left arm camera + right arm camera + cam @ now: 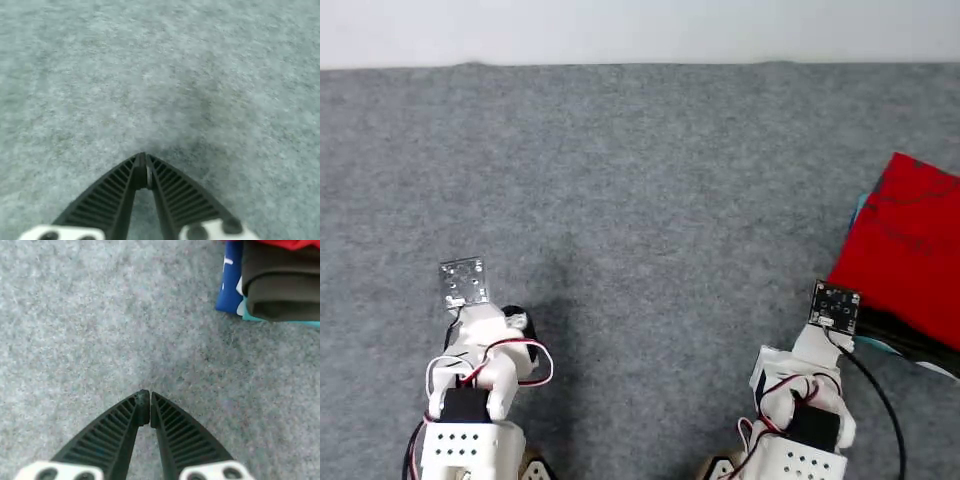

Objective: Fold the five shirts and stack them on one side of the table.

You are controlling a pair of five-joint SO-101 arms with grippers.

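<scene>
Shirt stack (905,250) near right pincer (150,407), not touching; tips together.

Bright, even light falls on the mat (650,170). The wall (640,30) at the back looks almost white. A soft, faint shadow lies on the mat just beside the left arm (480,350), toward the middle. In the left wrist view a dim patch sits just past the left gripper (144,159). The red shirt (905,250) looks bright.

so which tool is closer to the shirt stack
Right. The right tool is close beside the shirt stack; the left tool is far across the table from it, over bare grey surface.
</scene>
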